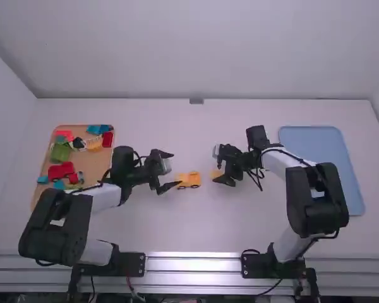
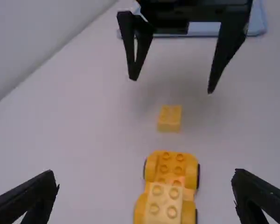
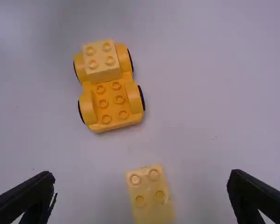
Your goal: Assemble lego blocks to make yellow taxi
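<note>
Yellow wheeled base [image 3: 111,106] sits on the table [image 1: 196,227], a yellow block [image 3: 101,60] mounted on its end nearer the left gripper [image 1: 175,170]; that gripper is just left of the base, fingers wide and empty. Loose yellow block [image 3: 150,196] lies apart from the base, to its right, beneath the right gripper [image 1: 217,165], whose fingers are also wide and empty. Well left of the base: brown tray [image 1: 93,165] of coloured pieces; well right: blue tray [image 1: 322,148].

Left to right lie a tray [image 1: 96,165] of blocks [image 1: 60,153], car base [image 3: 111,106] under a brick [image 3: 101,61], loose brick [image 3: 151,198], second tray [image 1: 325,146].
</note>
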Robot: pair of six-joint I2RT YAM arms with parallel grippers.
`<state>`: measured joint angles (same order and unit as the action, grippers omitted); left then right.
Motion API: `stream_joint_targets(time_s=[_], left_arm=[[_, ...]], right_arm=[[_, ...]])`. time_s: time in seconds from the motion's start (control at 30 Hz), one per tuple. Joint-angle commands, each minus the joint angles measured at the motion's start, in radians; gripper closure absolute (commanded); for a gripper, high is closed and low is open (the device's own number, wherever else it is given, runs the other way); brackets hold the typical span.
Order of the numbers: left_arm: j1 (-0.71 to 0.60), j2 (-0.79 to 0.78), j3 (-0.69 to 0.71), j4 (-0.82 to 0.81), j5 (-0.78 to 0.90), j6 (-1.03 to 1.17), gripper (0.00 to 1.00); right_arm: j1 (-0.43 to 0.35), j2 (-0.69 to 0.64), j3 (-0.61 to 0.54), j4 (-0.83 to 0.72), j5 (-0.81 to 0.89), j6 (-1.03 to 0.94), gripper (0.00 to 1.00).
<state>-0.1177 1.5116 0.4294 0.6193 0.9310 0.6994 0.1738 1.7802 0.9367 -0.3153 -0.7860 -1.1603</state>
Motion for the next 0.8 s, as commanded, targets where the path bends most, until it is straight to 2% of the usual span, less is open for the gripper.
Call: stream_joint_targets(time_s=[0.0, 0.13, 0.23, 0.5, 0.77], left_arm=[[-0.006, -0.006, -0.021, 0.005, 0.009, -0.003, 0.01], [-0.006, -0.005, -0.020, -0.005, 0.011, -0.004, 0.01], [-0.006, 0.007, -0.004, -0.010, 0.024, -0.003, 0.01], [-0.006, 0.047, 0.043, -0.047, 0.030, -0.004, 0.01], [-0.006, 0.054, 0.021, -0.031, 0.020, -0.003, 0.01]], right_arm=[[-0.028, 0.016, 0.017, -0.008, -0.083, -0.063, 0.01], [-0.079, 0.071, 0.017, 0.006, -0.204, -0.135, 0.01], [-0.119, 0.160, 0.019, 0.050, -0.284, -0.151, 0.01], [-0.134, 0.328, 0.018, 0.203, -0.342, -0.167, 0.00], [-0.134, 0.377, 0.020, 0.207, -0.339, -0.214, 0.21]])
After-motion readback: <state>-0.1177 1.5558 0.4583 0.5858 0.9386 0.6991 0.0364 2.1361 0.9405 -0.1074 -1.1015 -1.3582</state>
